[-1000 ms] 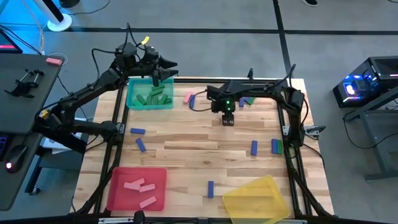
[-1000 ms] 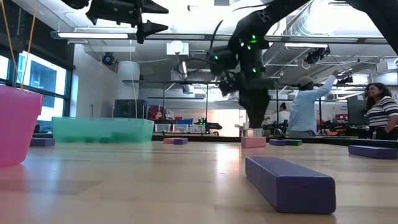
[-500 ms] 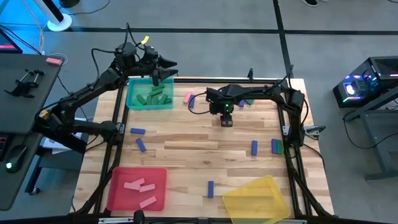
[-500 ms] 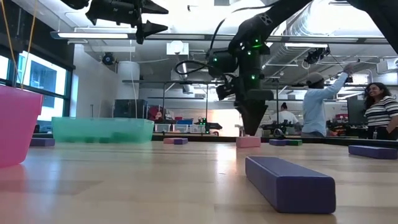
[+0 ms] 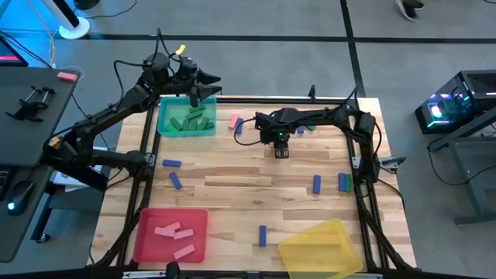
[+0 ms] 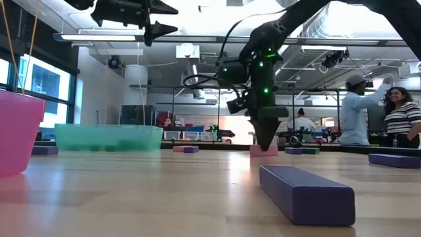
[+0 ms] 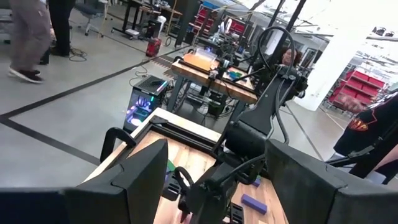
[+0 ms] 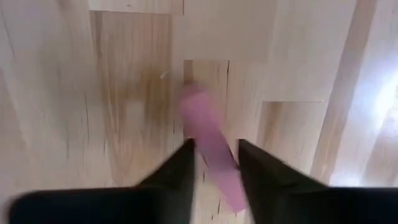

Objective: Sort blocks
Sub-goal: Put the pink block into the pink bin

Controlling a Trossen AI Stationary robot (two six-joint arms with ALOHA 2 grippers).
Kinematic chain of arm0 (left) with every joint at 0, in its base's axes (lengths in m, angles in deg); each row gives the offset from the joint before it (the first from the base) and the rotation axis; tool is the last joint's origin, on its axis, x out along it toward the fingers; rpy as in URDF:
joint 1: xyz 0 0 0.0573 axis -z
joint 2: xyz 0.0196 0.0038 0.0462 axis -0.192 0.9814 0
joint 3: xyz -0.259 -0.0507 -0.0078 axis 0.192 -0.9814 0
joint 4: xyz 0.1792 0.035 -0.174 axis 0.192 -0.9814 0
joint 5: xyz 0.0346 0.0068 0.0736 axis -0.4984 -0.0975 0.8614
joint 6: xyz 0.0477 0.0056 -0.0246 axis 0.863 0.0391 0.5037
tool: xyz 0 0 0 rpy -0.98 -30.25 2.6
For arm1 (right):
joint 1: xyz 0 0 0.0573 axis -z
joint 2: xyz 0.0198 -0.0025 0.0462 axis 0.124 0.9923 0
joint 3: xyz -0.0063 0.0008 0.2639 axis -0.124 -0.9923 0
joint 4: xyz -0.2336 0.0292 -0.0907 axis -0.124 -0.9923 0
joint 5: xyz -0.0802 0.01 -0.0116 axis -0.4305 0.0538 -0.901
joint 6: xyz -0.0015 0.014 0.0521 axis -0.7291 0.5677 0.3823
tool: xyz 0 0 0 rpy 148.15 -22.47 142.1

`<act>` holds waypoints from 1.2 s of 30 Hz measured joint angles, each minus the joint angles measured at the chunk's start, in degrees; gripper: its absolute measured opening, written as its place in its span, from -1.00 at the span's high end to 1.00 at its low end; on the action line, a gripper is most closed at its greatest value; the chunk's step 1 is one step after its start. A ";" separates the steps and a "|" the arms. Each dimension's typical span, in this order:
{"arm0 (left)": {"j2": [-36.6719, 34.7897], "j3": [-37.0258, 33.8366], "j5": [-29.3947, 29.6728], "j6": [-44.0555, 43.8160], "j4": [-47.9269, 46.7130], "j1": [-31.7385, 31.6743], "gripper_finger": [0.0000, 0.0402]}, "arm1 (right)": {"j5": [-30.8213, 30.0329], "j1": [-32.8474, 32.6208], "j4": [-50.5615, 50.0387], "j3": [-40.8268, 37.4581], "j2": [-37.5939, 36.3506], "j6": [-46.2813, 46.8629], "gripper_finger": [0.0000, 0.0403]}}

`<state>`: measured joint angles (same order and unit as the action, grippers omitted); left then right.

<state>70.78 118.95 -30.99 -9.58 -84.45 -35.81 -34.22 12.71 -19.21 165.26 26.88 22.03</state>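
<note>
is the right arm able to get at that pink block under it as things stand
Probably yes: the right end effector is down at the table with its fingers either side of the pink block, and nothing lies between them.

The middle of the table (image 5: 232, 182) is bare wood, so a gripper can pass there freely. The right arm (image 5: 325, 118) lies across the far side, with its gripper (image 5: 281, 149) low over a pink block (image 8: 211, 146), and blue blocks (image 5: 172, 172) lie near the left edge and by the right edge. The green tray (image 5: 187, 118), red tray (image 5: 172, 234) and yellow tray (image 5: 319, 248) fill three corners, and the left gripper (image 5: 203, 87) hangs high over the green one.
</note>
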 joint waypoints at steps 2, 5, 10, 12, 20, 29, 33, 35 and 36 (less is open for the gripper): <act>-0.02 0.00 0.00 -0.07 0.63 0.00 -0.28 | 0.03 0.01 -0.33 0.02 0.00 0.54 0.76; -0.60 -0.01 0.00 -0.05 1.39 0.00 -0.28 | 0.07 0.04 -0.49 0.08 -0.11 0.42 0.90; -2.35 -0.02 -0.02 -0.05 3.84 0.00 -0.28 | 0.53 0.04 -0.70 0.11 -0.40 1.44 0.94; -3.39 -0.02 -0.03 -0.03 4.80 0.00 -0.28 | 1.24 0.04 -0.91 0.22 -0.75 2.51 0.96; -6.78 -0.02 -0.04 -0.06 4.89 0.02 -0.28 | 1.32 0.04 -6.74 11.31 -4.27 6.34 0.98; -12.19 -0.02 -3.21 1.76 -15.81 3.76 -0.28 | 14.70 -0.29 0.88 31.76 -8.46 13.26 1.00; -15.85 -0.02 -3.66 0.47 -32.19 9.96 -0.28 | 22.73 -1.96 8.86 34.89 -8.48 13.84 1.00; -17.58 -0.02 -2.95 -4.21 -38.14 12.69 -0.28 | 26.27 -3.30 10.45 35.03 -8.45 14.78 1.00; -18.55 -0.02 -2.92 -6.59 -39.85 13.80 -0.28 | 27.89 -4.16 10.85 34.93 -8.41 15.22 1.00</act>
<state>52.24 118.92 -33.91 -16.17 -124.30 -22.00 -6.33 8.56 -8.36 200.19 18.47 37.24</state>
